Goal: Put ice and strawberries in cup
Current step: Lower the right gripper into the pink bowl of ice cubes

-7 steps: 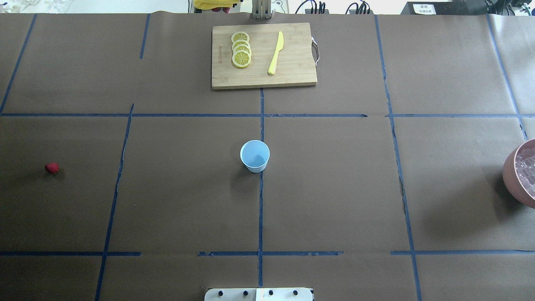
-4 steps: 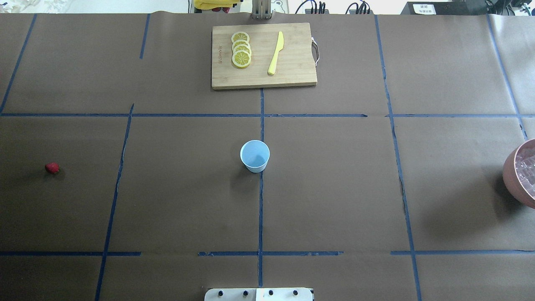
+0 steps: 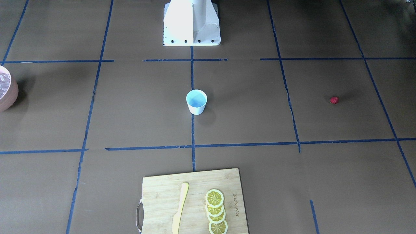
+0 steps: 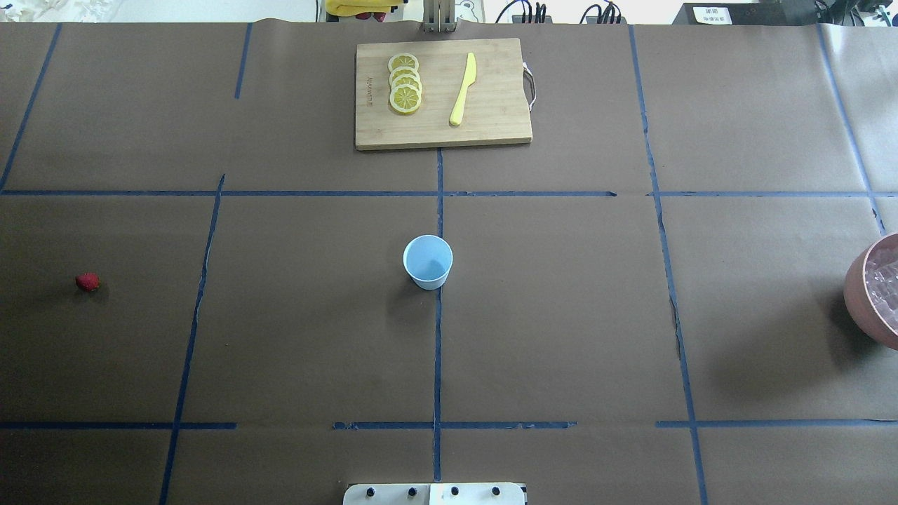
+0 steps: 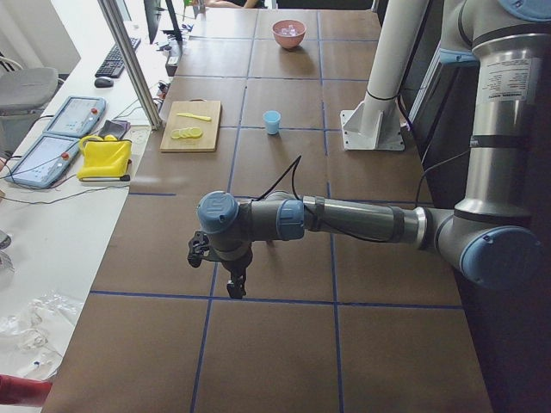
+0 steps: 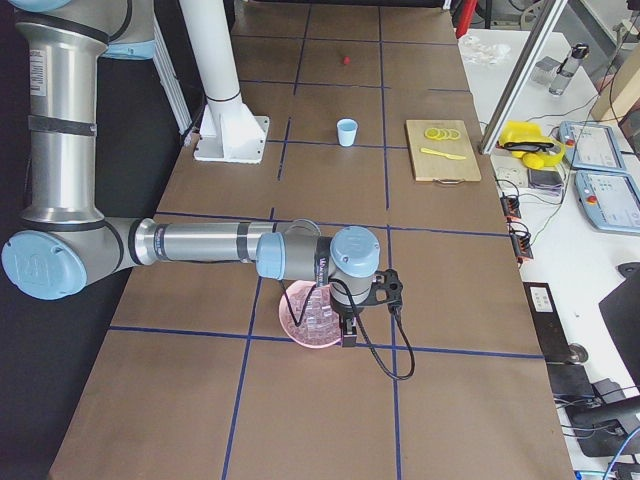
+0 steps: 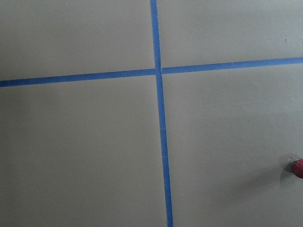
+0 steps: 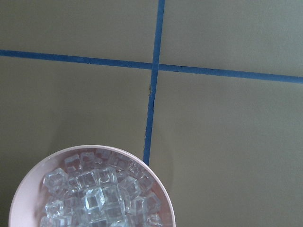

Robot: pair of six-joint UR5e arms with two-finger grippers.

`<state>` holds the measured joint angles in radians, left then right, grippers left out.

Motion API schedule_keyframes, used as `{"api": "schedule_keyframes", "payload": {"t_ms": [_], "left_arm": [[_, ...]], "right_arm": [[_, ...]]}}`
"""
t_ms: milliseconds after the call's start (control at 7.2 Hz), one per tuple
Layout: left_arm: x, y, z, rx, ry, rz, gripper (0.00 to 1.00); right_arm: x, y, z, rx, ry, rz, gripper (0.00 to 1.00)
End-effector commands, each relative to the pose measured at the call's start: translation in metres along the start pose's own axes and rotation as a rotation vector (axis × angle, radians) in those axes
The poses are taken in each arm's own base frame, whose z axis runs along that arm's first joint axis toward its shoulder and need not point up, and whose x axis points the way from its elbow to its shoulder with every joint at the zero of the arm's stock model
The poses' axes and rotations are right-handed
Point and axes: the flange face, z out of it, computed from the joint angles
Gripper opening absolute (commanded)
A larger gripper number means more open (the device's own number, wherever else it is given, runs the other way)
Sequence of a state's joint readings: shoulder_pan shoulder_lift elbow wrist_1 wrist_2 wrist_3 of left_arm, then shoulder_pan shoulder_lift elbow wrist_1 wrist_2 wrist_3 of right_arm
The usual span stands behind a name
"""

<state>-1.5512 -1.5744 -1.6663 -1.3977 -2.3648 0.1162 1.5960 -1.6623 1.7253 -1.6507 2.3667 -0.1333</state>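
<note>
Seeing zero change lately: cup (image 4: 428,261) empty, strawberry (image 4: 88,282) and ice (image 8: 99,196) untouched, nothing started; can't tell if left end effector (image 5: 234,286) or right end effector (image 6: 347,333) is open.

Bright, even, diffuse light in all views, with no hard shadows. Overhead: the cup (image 4: 428,261) throws a soft, blurred shadow to its near side. The bowl (image 4: 870,308) casts a wide, faint one to its left and near side, and the strawberry (image 4: 88,282) only a dim smudge. The table paper (image 4: 561,315) is matte, no glare. Front-facing: the white robot base (image 3: 191,22) is blown out and its detail is lost. Wrist views: the paper reads grey-green, a colour cast. The tape lines (image 7: 158,118) are sharp, and the ice (image 8: 102,196) is in focus with small bright glints. Side views are sharp; the far-side desk (image 5: 77,232) is washed pale.
</note>
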Motion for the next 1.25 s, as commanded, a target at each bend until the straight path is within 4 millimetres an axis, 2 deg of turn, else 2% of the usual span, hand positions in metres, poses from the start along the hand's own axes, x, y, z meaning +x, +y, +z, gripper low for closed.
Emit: {"api": "schedule_keyframes", "payload": {"t_ms": [0, 556, 694, 833, 972, 1111], "left_arm": [[-0.001, 0.000, 0.002, -0.003, 0.002, 0.006, 1.00], [-0.004, 0.008, 0.008, 0.028, 0.002, 0.040, 1.00], [-0.005, 0.011, 0.011, 0.057, -0.003, 0.069, 1.00], [-0.003, 0.010, 0.011, 0.063, -0.004, 0.081, 1.00], [0.005, 0.008, 0.014, 0.057, -0.002, 0.097, 1.00], [0.006, 0.007, 0.014, 0.054, -0.002, 0.096, 1.00]], "right_arm": [[-0.019, -0.006, 0.003, -0.005, 0.002, -0.042, 1.00], [-0.028, -0.007, -0.003, 0.006, -0.001, -0.058, 1.00], [-0.039, -0.009, -0.003, 0.005, -0.005, -0.072, 1.00], [-0.057, -0.004, 0.001, -0.007, -0.013, -0.004, 0.99], [-0.106, -0.007, 0.006, -0.025, -0.018, 0.022, 0.99], [-0.115, 0.008, 0.005, -0.031, -0.020, 0.079, 0.99]]}}
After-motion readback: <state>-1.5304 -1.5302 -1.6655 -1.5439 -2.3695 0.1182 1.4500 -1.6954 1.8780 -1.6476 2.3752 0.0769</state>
